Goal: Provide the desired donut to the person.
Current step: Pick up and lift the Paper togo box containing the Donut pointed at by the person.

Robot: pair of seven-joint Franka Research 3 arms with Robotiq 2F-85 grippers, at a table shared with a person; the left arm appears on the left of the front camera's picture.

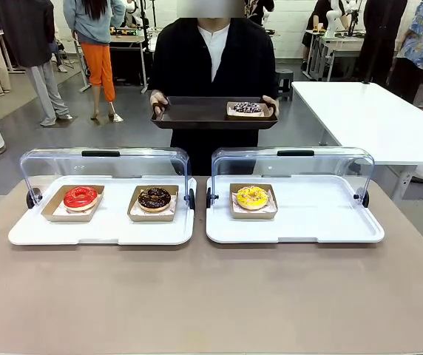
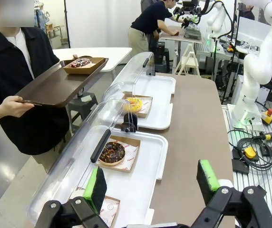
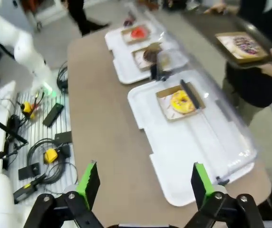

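The person stands at the far side holding a dark tray with a dark sprinkled donut in a paper boat. On the left white tray lie a red donut and a chocolate donut. A yellow donut lies on the right white tray. My left gripper hangs open above the near end of the left tray, nothing between its fingers. The right gripper is open over the table's bare edge, short of the yellow donut.
Both clear lids stand open at the trays' far side, between the donuts and the person. Bare brown tabletop lies in front of the trays. A white table stands at the back right. Cables lie beside the table.
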